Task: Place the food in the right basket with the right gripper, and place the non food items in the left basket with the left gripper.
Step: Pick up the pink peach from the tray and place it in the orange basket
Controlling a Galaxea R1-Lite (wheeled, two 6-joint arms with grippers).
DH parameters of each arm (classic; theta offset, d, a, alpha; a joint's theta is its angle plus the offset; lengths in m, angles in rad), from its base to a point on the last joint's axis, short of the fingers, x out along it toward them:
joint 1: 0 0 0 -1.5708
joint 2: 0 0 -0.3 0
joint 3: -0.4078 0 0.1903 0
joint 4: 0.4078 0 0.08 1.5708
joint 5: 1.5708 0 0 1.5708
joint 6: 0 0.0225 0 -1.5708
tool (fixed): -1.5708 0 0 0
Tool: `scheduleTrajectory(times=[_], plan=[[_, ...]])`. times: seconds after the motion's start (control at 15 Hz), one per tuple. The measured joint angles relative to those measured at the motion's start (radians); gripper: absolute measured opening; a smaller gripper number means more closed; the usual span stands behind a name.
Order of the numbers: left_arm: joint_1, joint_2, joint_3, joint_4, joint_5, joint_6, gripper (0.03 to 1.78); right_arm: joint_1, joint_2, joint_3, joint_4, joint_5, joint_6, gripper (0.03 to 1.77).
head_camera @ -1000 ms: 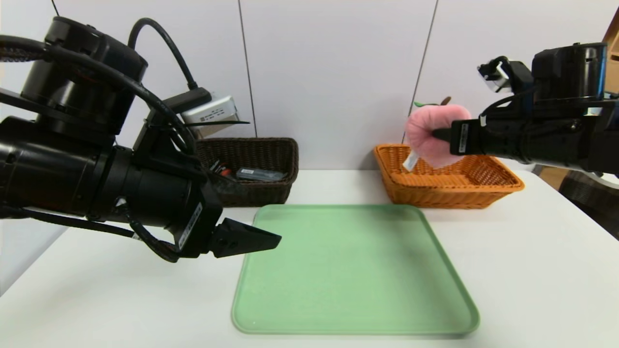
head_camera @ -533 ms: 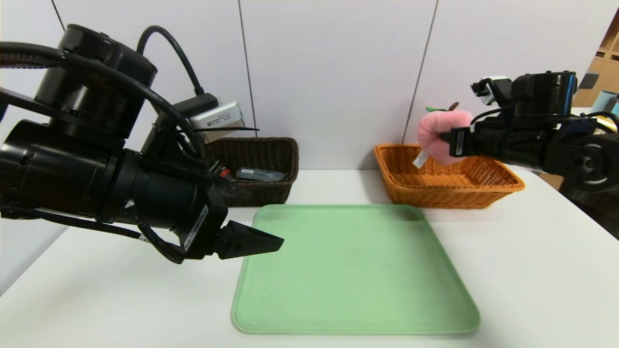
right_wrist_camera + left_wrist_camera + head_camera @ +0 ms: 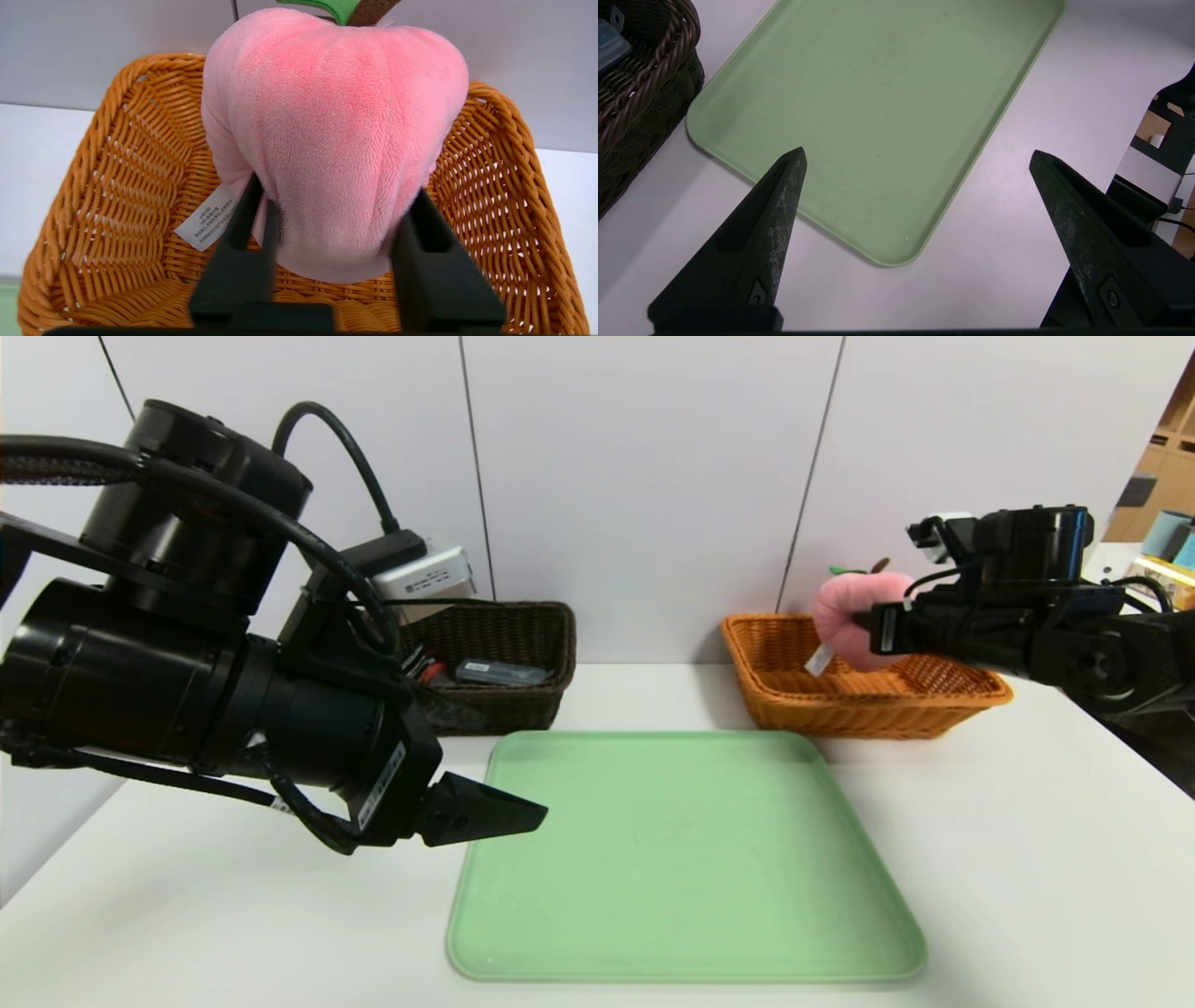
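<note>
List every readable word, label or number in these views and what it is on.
None can be read.
White tag on the pink plush peach: small print, too fine to read.
Sticker on the left wrist camera box: blurred.
Stickers on the left hand and right hand: blurred.

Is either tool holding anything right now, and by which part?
The right tool holds the pink plush peach by its lower end, stem up, above the orange basket. The left tool is open with nothing in it, over the green tray.
</note>
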Motion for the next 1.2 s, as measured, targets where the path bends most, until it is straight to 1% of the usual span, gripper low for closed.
scheduleTrajectory(times=[0.07,0.27,0.47,0.67,1.2], plan=[[0.000,0.000,0.000,0.000,0.000,0.000,1.69,-0.002,0.006,0.000,0.002,0.000,0.001,0.85],[-0.001,0.000,0.001,0.000,0.001,0.000,1.69,-0.006,0.015,0.000,0.015,0.008,0.006,1.14],[0.000,0.000,0.000,0.000,0.001,0.000,1.69,-0.006,0.018,-0.004,0.019,0.010,0.008,1.33],[0.001,0.000,-0.003,-0.001,0.001,0.000,1.69,-0.006,0.020,-0.004,0.021,0.010,0.008,1.45],[0.001,0.000,-0.006,-0.008,0.002,0.000,1.69,-0.009,0.016,-0.008,0.010,0.014,0.010,1.62]])
